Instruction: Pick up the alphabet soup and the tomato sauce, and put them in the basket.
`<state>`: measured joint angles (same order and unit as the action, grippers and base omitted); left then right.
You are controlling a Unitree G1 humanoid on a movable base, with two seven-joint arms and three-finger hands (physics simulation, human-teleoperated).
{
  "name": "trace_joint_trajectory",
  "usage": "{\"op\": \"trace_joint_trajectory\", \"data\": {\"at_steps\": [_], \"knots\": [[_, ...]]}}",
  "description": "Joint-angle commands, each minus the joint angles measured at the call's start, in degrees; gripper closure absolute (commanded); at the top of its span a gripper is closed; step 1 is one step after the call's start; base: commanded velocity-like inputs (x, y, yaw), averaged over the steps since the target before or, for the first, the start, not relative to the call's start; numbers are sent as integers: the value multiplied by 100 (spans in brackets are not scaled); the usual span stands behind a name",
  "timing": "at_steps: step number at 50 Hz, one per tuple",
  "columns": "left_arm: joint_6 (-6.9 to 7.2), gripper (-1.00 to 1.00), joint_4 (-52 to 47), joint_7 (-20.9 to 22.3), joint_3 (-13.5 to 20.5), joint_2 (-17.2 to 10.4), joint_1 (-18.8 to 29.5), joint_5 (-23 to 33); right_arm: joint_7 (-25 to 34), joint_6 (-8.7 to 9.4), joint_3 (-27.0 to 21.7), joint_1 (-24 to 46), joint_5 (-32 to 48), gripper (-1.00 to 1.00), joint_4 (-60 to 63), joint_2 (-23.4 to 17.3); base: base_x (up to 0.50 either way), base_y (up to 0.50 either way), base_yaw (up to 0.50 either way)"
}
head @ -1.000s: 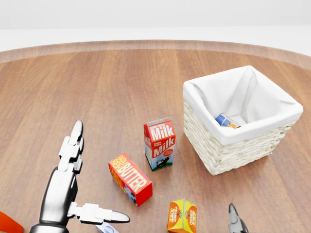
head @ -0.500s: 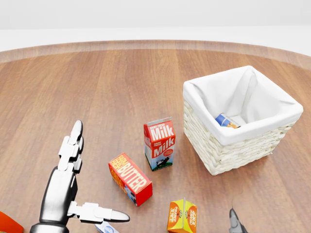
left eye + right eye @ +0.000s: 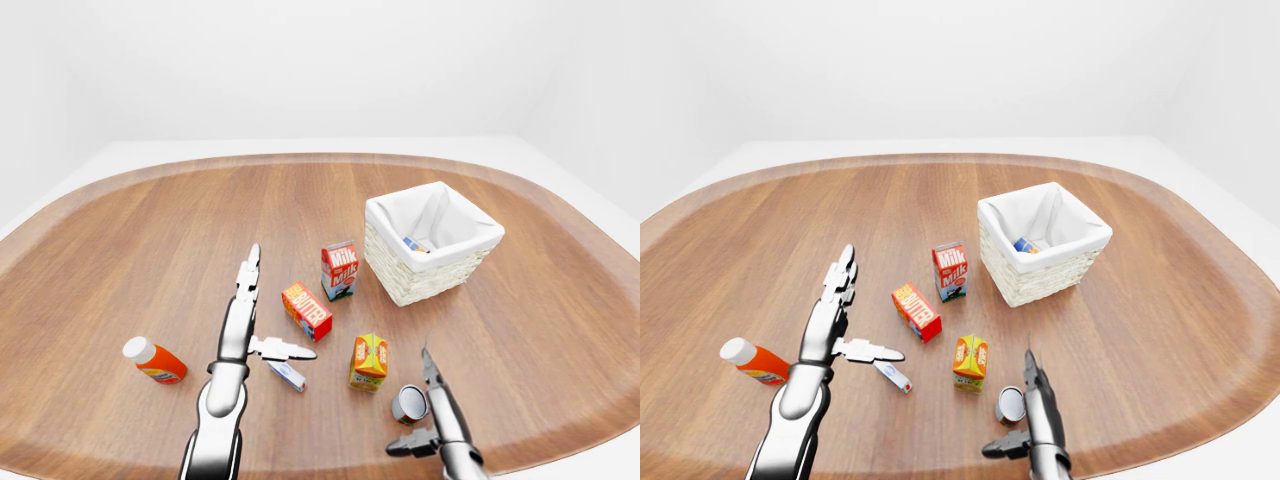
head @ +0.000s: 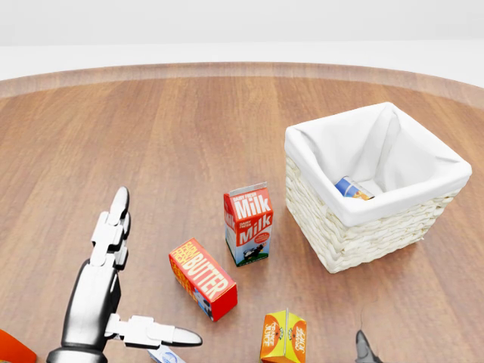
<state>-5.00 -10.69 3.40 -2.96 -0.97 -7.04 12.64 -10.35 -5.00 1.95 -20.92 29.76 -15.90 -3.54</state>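
on the round wooden table [image 3: 120, 230], going left to right in the left-eye view: one orange bottle [image 3: 155, 361] with a white cap lies on its side at far left; the left hand [image 3: 243, 325] hovers above the wood with its fingers spread straight and thumb stuck out to the right, gripping nothing; one small white-and-blue tube [image 3: 286, 375] lies just under that thumb; one red butter box [image 3: 307, 311] sits tilted beside it; one milk carton [image 3: 340, 270] stands upright further up; one orange juice carton [image 3: 369, 361] stands lower down. next comes one can [image 3: 409, 404] standing upright, its grey top facing the camera (its label is too small to read), just left of the right hand [image 3: 437, 415], whose fingers point straight up the view and thumb juts left, released and not clasping the can. at right stands one wicker basket [image 3: 424, 272] with a white cloth liner, and inside it one can [image 4: 352, 188] with a blue label lies against the near wall, seen best in the head view. that makes two cans in all, one in and one out.
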Motion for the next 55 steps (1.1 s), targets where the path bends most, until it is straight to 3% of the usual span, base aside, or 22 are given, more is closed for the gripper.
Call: {"op": "trace_joint_trajectory", "data": {"at_steps": [1, 7, 8, 9, 11, 28, 55], "knots": [[0, -100, -21, -6, 33, 7, -17, -70, -74, 0, 26, 101, 36, -100, -216, -4, 0, 0, 0], [0, -100, -45, -1, 31, 12, -18, -67, -71, 0, 46, 118, 34, -100, -240, -12, 0, 0, 0], [0, -100, -44, -2, 31, 11, -18, -67, -82, 0, 50, 134, 43, -83, -269, -13, 0, 0, 0], [0, -100, -11, -8, 32, 10, -10, -67, -83, 0, 65, 144, 49, -33, -290, -12, 0, 0, 0], [0, -100, -19, -5, 32, 10, -12, -67, -62, 0, 92, 108, 45, 100, -228, -5, 0, 0, 0], [0, -100, 49, -28, 49, 13, 9, -68, 137, 0, 82, -102, -72, 100, 396, -8, 0, 0, 0], [0, -100, 3, -28, 46, 13, -1, -66, 1354, 0, -930, -732, -533, 100, 2425, 363, 0, 0, 0]]}}
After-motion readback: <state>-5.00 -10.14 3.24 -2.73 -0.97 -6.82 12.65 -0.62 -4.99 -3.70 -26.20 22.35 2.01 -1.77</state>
